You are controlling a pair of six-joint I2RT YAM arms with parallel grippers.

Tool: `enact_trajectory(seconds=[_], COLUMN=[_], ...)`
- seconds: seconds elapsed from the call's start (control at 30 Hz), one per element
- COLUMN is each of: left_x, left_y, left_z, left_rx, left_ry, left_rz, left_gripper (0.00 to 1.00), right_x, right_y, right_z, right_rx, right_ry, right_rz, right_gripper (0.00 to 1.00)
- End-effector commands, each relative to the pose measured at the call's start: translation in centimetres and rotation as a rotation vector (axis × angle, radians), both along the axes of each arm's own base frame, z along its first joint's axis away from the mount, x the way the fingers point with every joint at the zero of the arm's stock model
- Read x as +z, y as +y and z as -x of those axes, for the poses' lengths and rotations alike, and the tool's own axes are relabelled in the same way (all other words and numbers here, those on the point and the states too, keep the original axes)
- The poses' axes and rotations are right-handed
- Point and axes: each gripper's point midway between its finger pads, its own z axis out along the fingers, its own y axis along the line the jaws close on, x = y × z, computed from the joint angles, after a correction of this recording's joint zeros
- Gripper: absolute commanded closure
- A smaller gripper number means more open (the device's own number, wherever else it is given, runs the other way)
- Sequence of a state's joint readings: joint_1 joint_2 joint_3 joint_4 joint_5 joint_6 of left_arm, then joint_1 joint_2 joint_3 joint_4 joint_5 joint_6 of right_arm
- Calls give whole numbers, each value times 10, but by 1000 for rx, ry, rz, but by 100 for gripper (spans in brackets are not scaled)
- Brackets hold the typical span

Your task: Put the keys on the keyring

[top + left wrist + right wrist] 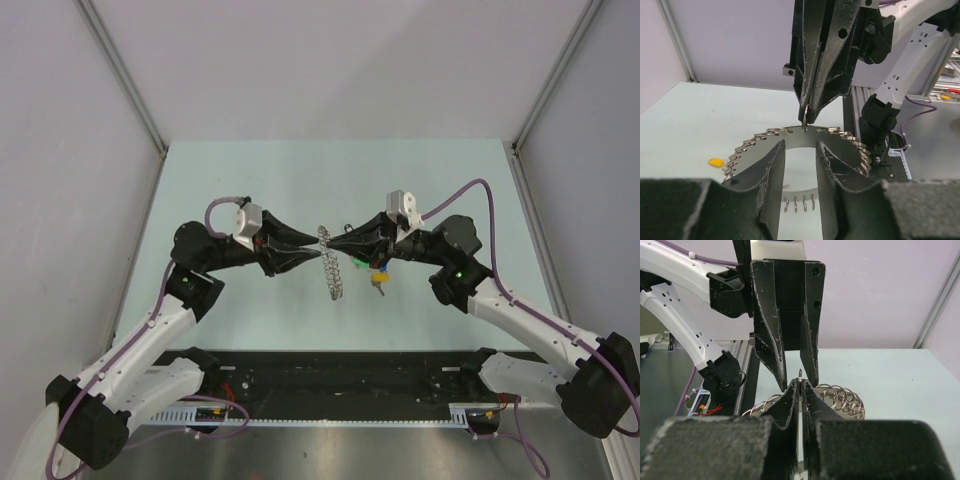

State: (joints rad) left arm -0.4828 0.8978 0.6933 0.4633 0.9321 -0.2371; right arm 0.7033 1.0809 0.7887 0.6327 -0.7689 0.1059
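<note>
The left jaws gape partly at the keyring (752,145); right jaws clamp a thin, unidentifiable metal sliver (799,375).

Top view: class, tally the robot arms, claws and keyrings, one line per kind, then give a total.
Arms: 2 (left arm, right arm)
Claws: 2 (left claw, right claw)
Keyring: 1
Total: 5

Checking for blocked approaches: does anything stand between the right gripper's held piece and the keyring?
Nothing visible. The right gripper, shut on a thin metal piece, sits at the rim of the keyring; the left gripper, jaws open, flanks that spot without blocking it.
</note>
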Motion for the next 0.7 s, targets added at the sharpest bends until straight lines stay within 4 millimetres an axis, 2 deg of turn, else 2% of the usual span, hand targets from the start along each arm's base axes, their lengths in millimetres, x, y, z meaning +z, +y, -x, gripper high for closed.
enact_trajectory(seconds=[0.0, 0.67], left_x=[8, 7], left_y=[0, -2], left_z=[11, 12], left_rx=[-55, -72], left_ry=[-19, 3], left_rz=[27, 33], left_gripper=[66, 74], right_x=[20, 15], right_y=[-2, 7], right_z=[6, 9], right_rx=[17, 43], right_ry=[-58, -57], right_rz=[-60, -56], right_gripper=[100, 100])
